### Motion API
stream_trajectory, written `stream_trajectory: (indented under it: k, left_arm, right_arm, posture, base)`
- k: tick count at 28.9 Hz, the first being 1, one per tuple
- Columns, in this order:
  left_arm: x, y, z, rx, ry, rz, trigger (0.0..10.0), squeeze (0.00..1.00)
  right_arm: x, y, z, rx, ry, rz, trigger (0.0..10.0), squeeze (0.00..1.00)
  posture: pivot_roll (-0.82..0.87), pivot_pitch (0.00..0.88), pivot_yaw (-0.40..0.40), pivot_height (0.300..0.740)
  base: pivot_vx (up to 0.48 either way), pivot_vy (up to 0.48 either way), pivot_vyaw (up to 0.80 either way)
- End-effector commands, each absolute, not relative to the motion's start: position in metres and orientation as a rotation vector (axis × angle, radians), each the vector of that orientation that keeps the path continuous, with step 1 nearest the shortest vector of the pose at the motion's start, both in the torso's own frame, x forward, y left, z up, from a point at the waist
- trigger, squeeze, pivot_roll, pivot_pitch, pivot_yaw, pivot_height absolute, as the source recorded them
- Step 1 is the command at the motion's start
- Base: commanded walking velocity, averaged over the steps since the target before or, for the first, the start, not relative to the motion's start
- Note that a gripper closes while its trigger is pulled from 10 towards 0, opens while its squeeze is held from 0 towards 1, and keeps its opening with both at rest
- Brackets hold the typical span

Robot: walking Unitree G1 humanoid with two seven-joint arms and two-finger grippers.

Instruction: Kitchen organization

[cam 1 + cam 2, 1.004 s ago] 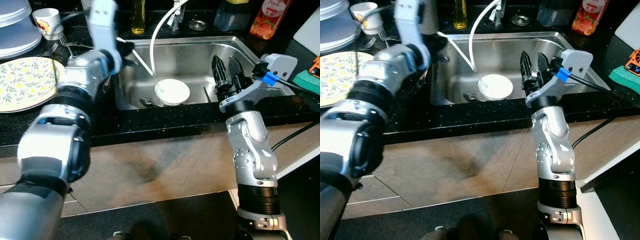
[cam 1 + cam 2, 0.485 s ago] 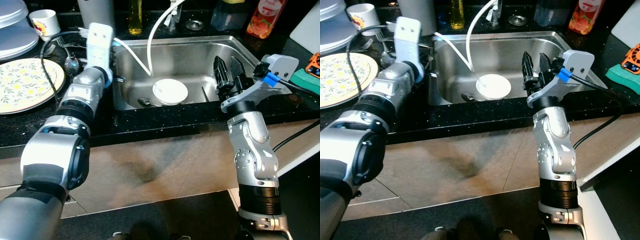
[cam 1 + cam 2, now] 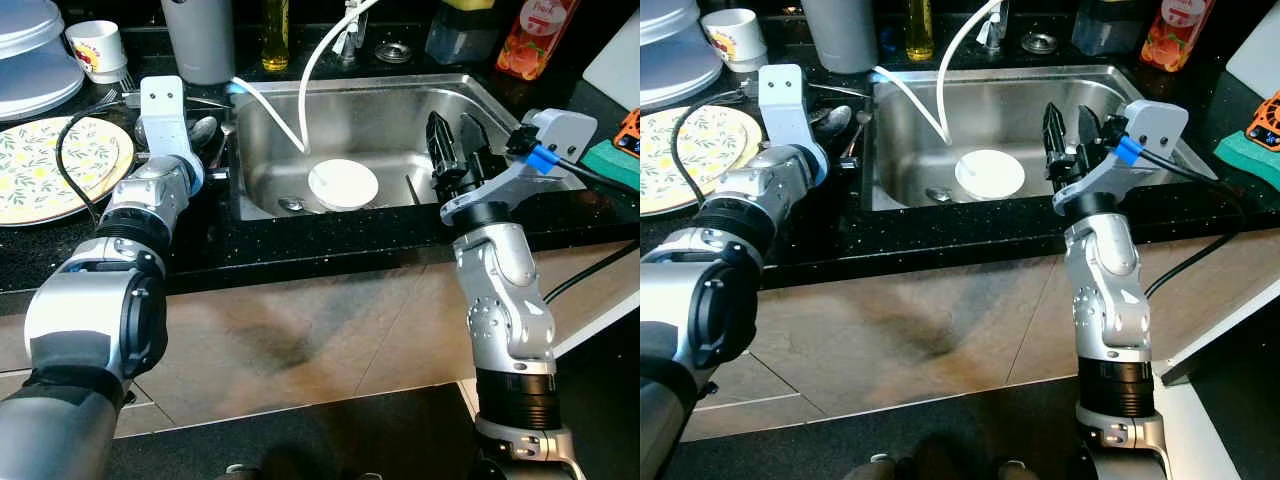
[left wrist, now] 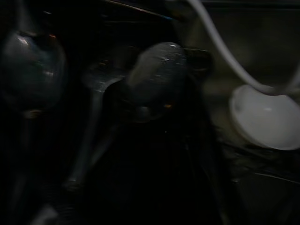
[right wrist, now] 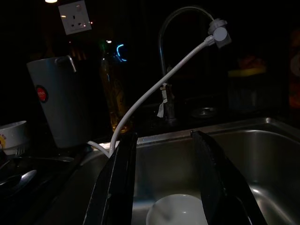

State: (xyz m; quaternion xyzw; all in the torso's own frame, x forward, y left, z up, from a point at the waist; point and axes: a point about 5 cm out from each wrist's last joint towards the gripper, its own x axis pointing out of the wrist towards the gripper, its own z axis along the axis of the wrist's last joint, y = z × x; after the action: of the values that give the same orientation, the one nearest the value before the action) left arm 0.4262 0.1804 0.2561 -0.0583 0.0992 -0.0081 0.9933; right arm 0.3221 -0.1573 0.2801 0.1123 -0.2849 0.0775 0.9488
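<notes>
left of the sink (image 3: 480,100), we are lowering our left gripper (image 3: 205,160) over spoons (image 3: 203,128); its finger state is unclear. right gripper (image 3: 452,150) is hovering open over the sink near the bowl (image 3: 343,184). a blind grab is risking scattering cutlery.

The left gripper (image 3: 205,150) sits behind its own wrist, fingers unseen; the dark left wrist view shows what may be spoons (image 4: 157,77).

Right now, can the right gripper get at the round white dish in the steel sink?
Probably yes. The right gripper is open above the steel sink's near edge, and the round white dish lies uncovered on the basin floor just to its left. The white hose bends behind the dish.
</notes>
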Motion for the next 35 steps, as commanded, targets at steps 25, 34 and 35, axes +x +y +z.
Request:
stream_trajectory:
  k: [25,34,35]
  left_arm:
    - [0.413,0.181,0.319,0.438,-0.055,-0.270,10.0,0.00]
    - [0.351,0.242,0.336,1.164,-0.004,-0.396,10.0,0.00]
    - [0.349,0.246,0.338,1.207,0.006,-0.400,10.0,0.00]
  right_arm:
    - [0.321,-0.161,0.283,0.219,-0.593,0.152,10.0,0.00]
    - [0.325,-0.156,0.281,0.230,-0.587,0.174,10.0,0.00]
    - [0.326,-0.155,0.282,0.232,-0.589,0.177,10.0,0.00]
  posture:
    - [0.14,0.132,0.006,0.740]
    - [0.18,0.121,-0.005,0.740]
    - [0.18,0.121,-0.005,0.740]
  base:
    - [0.000,0.000,0.00]
    - [0.000,0.000,0.00]
    - [0.000,0.000,0.00]
